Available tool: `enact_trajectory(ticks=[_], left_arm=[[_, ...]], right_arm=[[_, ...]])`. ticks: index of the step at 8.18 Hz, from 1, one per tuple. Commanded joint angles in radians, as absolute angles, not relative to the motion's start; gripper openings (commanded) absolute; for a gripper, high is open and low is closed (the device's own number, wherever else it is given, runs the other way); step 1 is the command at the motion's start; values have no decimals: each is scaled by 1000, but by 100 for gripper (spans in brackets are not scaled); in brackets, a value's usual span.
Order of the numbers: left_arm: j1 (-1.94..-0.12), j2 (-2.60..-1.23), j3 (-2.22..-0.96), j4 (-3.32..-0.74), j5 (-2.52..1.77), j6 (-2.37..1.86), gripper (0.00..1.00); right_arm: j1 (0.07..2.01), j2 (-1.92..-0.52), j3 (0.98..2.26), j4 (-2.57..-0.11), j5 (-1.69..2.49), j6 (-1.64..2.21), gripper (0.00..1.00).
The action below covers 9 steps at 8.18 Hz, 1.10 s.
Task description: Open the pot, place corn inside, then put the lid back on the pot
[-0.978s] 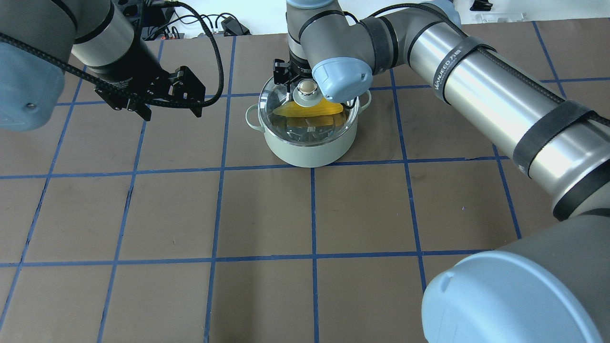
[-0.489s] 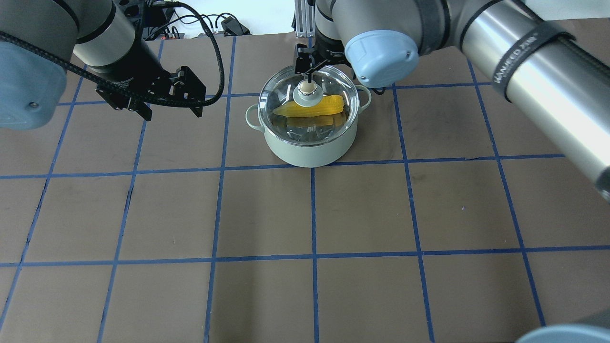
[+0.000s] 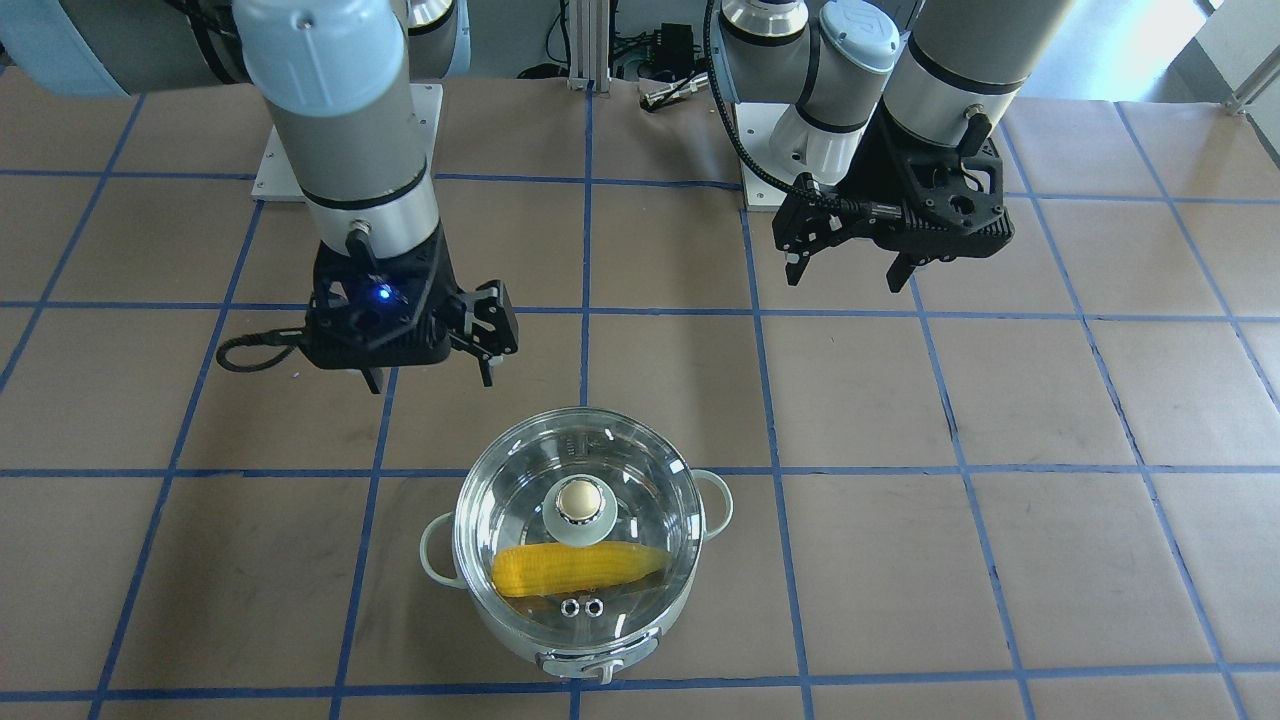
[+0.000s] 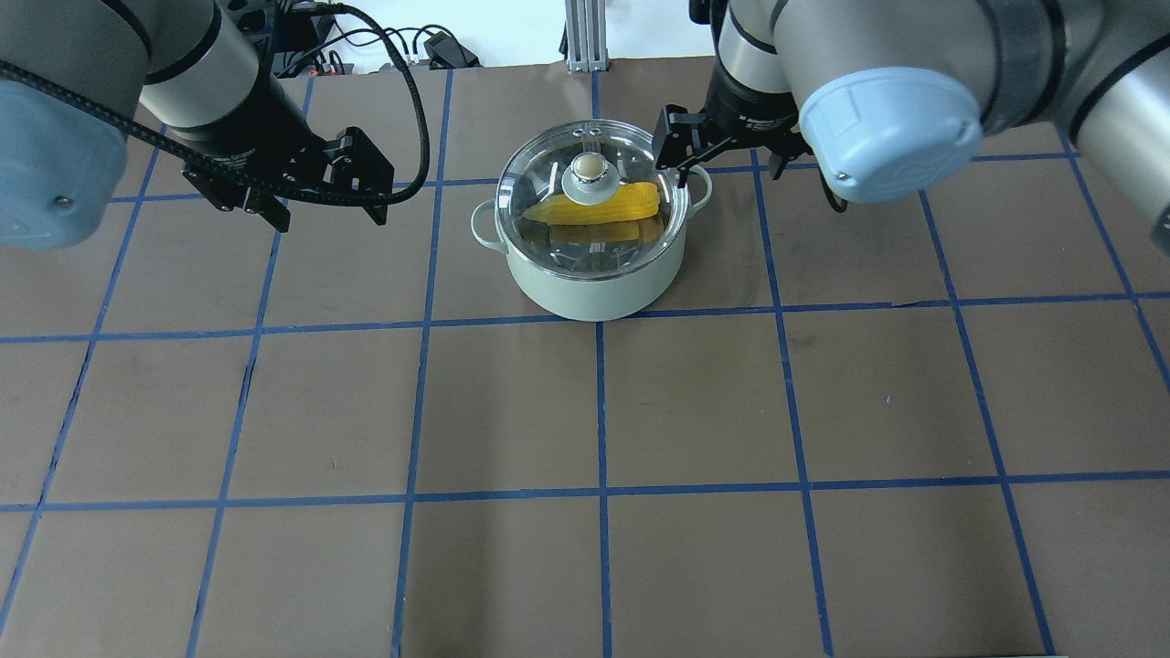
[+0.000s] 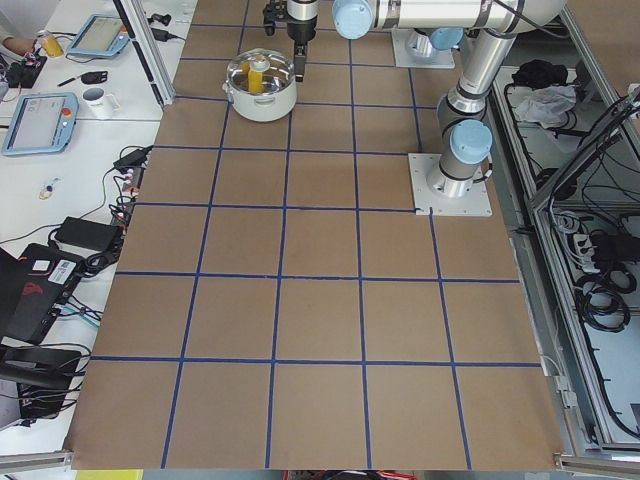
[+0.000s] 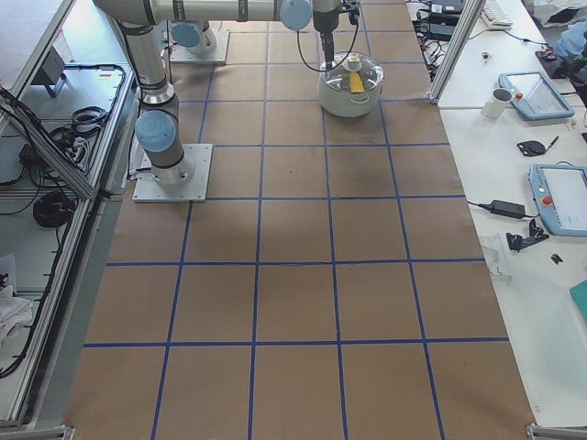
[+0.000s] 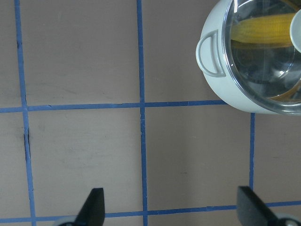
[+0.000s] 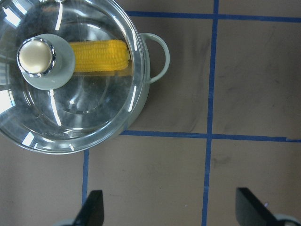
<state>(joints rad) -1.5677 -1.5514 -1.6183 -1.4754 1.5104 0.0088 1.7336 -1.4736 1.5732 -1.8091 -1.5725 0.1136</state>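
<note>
Front view: lid [image 3: 580, 500] is seated on pot [image 3: 590, 662], corn [image 3: 575, 568] inside, by operators' table edge. Left gripper [image 3: 842, 281] & right gripper [image 3: 431, 381] are held wide open, empty. Wrist views: nothing is gripped btwn fingers [image 7: 94, 207].

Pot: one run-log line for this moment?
pot: closed | lid: seated on pot | corn: inside | left gripper: open, empty | right gripper: open, empty, clear of lid

Pot [image 4: 594, 279]: round, pale mint green, upright on the surface [image 4: 512, 411] toward 12 o'clock in the overhead view, with loop handles at 3 and 9 o'clock.
Lid [image 4: 590, 174]: clear glass dome with a beige knob, seated on the rim.
Corn [image 4: 594, 208]: yellow, lying inside, tip toward 9 o'clock.
</note>
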Motion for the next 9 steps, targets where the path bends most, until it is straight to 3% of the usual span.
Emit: enact_trajectory(ticks=[1,4,9], left_arm=[[-1568,-1551,-1620,-1477,1513,9,100],[-1568,-1551,-1620,-1477,1512,9,100],[-1568,-1546,-1620,-1480,1516,11,100]], right_arm=[[1721,-1555,1583,-1712,-1592,115,100],[1717,-1646,1580,-1557,-1594,111,100],[1718,-1651,1580,-1545,-1595,120,100]])
